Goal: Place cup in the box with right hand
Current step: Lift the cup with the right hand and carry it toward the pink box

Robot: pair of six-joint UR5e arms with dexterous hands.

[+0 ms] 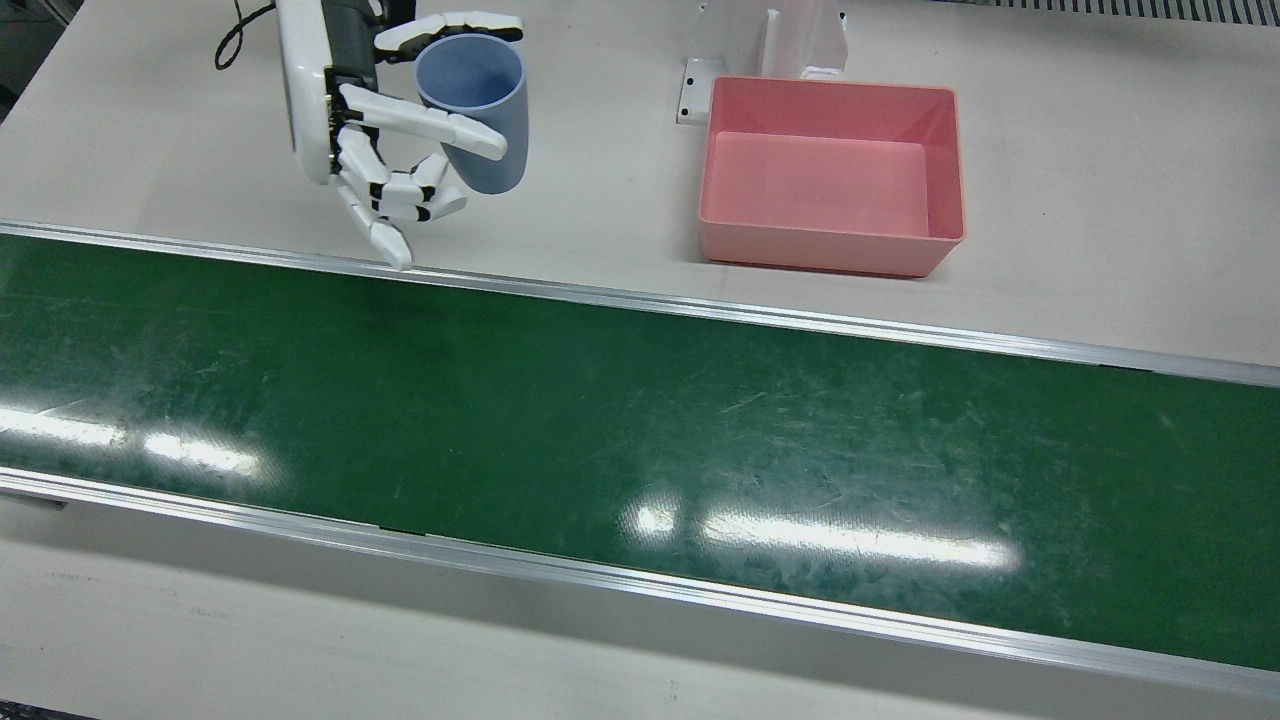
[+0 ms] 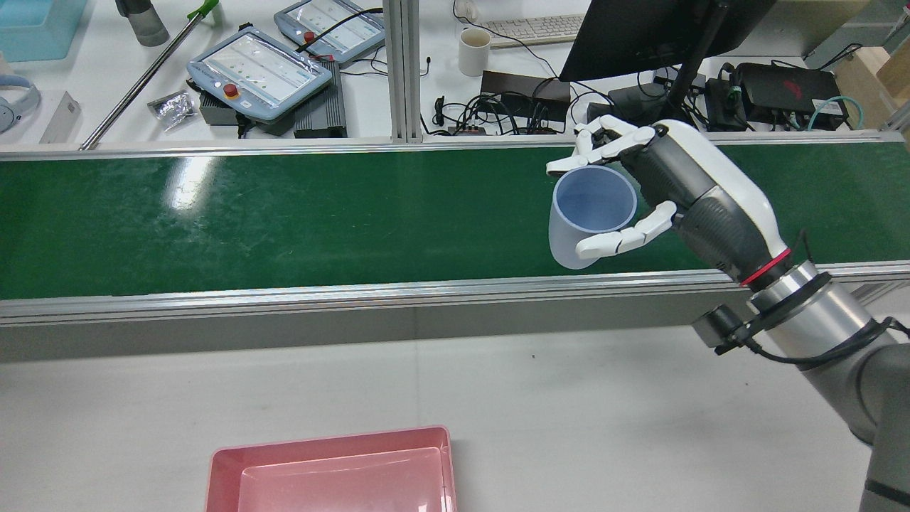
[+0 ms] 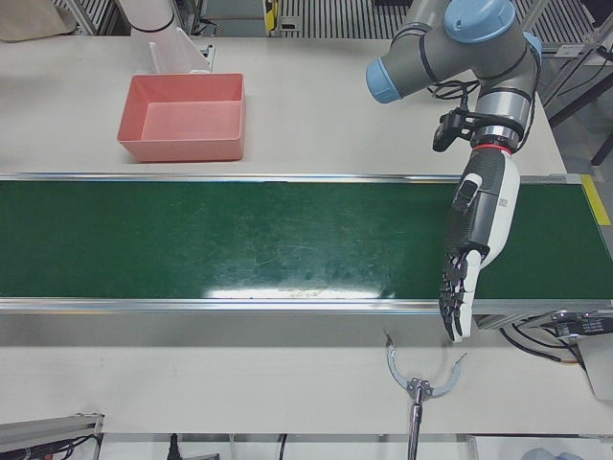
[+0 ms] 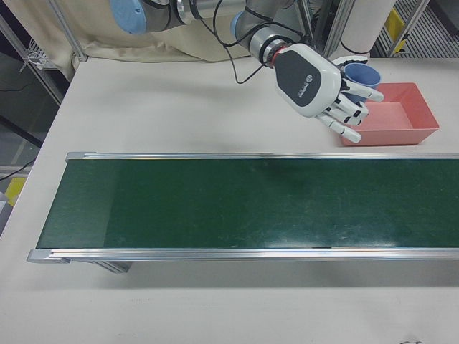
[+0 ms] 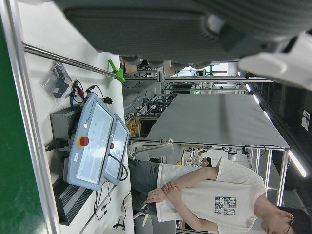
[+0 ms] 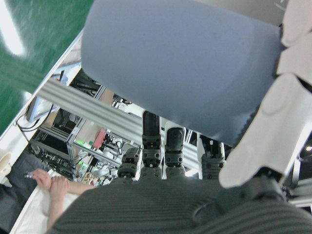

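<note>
Right hand (image 1: 395, 150) had the cup (image 1: 475, 110) — lifted off the bench (image 1: 600, 200).
Fingers (image 1: 425, 118) wrapped round its blue wall; pink box (image 1: 830, 175) sat well apart, empty. Left hand (image 3: 460, 287) idle — fingers straight, holding nothing.

Evenly and brightly lit from overhead. White streaks of glare across the glossy green conveyor belt (image 1: 640, 440), strongest toward the near edge in the front view and at the far left in the rear view. Soft, faint shadows under the pale blue plastic cup (image 1: 478, 110) and beside the pink rectangular plastic box (image 1: 830, 175). Sharp fixed views. Right hand view blurred at close range, cup out of focus; left hand view sideways, dark blurred foreground.
</note>
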